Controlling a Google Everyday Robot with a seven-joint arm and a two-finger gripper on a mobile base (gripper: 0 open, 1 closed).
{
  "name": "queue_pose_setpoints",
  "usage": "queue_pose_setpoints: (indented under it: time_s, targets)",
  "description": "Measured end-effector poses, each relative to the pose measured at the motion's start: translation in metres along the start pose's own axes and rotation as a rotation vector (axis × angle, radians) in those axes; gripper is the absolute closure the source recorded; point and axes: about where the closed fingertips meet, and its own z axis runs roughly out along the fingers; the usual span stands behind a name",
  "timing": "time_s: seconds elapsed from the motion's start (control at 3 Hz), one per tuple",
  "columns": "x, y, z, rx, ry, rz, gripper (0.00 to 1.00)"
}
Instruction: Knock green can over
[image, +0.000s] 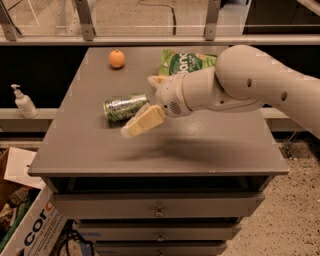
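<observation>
the green can (124, 107) lies on its side on the table (80, 150) by the wide-spread gripper (141, 105), with the orange (116, 58) and snack bag (186, 62) behind.

A flat grey desk (100, 155) with stacked drawers (160, 205) stands on pale speckled floor (295, 220), a printed cardboard box (35, 230) at its left foot and a white pump bottle (22, 102) on the ledge alongside; the claw (140, 105) hangs over the desk's middle, fingers spread.

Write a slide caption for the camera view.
Shiny green aluminium can lies on its side on the grey table, open gripper close beside it.
</observation>
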Motion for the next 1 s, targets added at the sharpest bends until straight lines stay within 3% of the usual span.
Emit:
queue_pose_setpoints:
  time_s: [0.67,1.0]
  targets:
    - [0.035,-0.009,-0.045,0.091,-0.127,0.097,0.00]
    - [0.034,-0.008,-0.045,0.090,-0.127,0.097,0.00]
